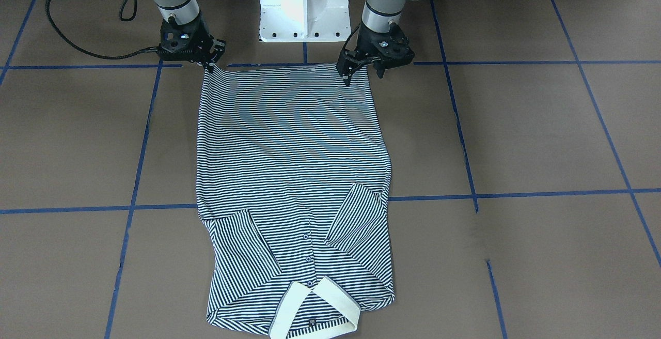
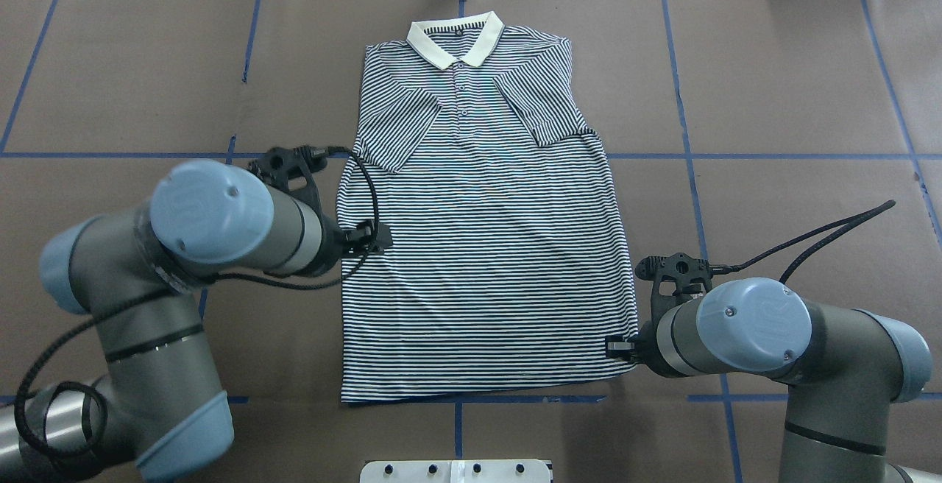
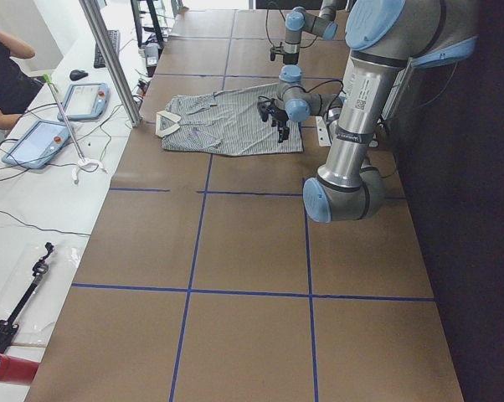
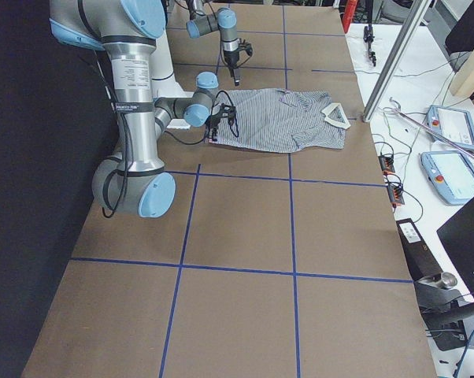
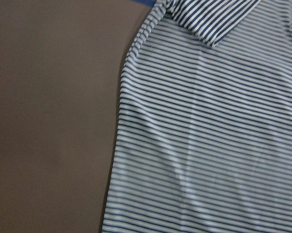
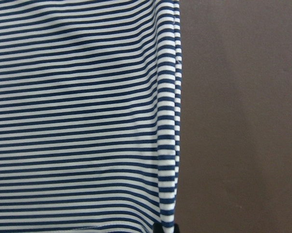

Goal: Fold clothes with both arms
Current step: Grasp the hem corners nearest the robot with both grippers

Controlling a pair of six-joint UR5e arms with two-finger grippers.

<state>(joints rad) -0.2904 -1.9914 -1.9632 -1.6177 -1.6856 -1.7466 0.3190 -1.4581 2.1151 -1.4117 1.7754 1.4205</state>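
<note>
Overhead exterior view: the brown surface (image 2: 110, 63) carries the striped polo shirt (image 2: 486, 247) laid flat, collar away from the robot. The left gripper (image 1: 362, 74) hangs spread wide above the shirt's left edge. The right gripper (image 1: 209, 64) pinches the hem's right corner.

Seen from overhead, the left arm (image 2: 221, 218) covers most of the left hand (image 1: 363, 73), while the right arm (image 2: 751, 328) leaves the fingertips of the right hand (image 1: 211, 64) in view. In the front-facing view the top edge crops both arms. There the right hand's fingers merge into one dark shape at a corner of the polo shirt (image 1: 289, 142), and they pinch the cloth. Each wrist view catches only a strip of shirt and worktop (image 5: 49, 121), the left one blurred. The label (image 1: 312, 321) inside the collar (image 1: 335, 300) is too small to read.
</note>
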